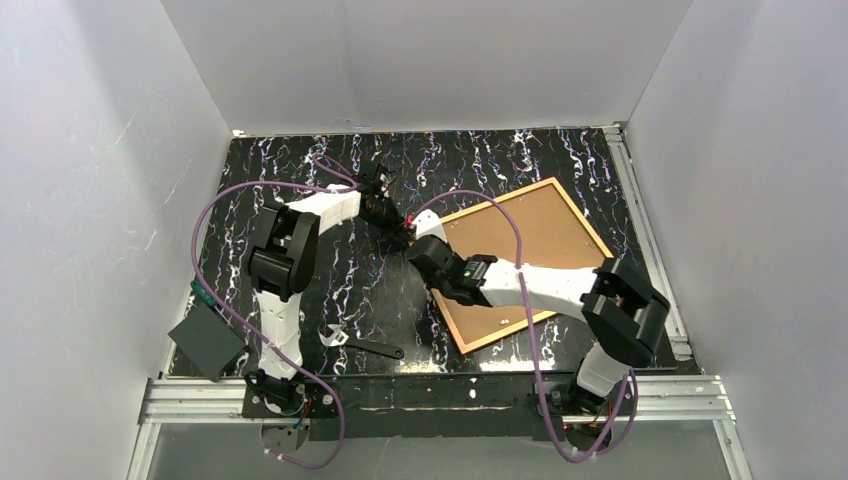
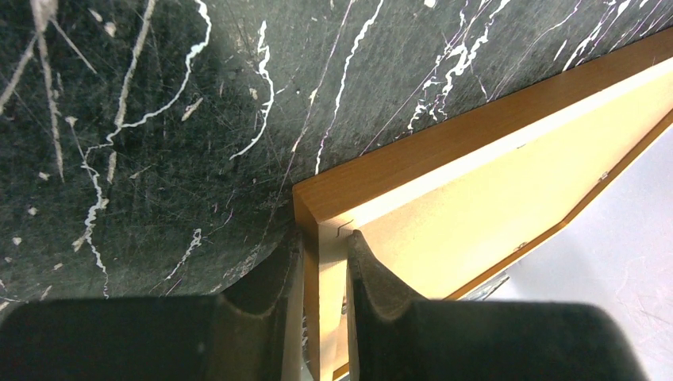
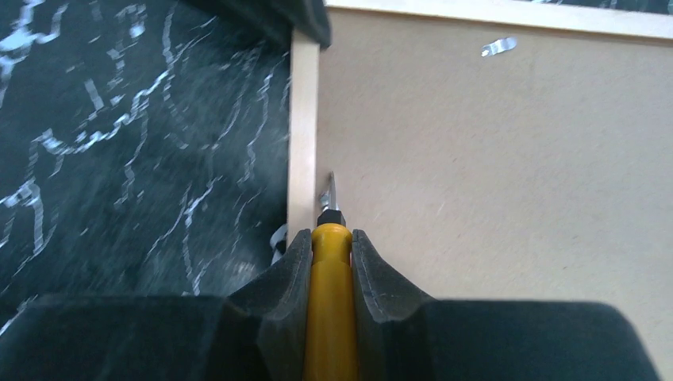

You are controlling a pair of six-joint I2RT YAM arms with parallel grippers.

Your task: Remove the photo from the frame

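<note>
Two left fingers (image 2: 262, 311) seemingly pinch frame (image 2: 397, 163).

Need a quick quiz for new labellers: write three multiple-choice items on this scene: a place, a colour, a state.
1. Where is the wrench? A on the frame; B on the table by the left arm; C in the left fingers.
2. Handle colour in the right fingers? A yellow; B blue; C green.
3. The left fingers are: A wide open; B pinching the frame's edge; C holding the wrench.
1B, it lies on marble near that arm; 2A, yellow shows between them; 3B, one sits each side of the border.
</note>
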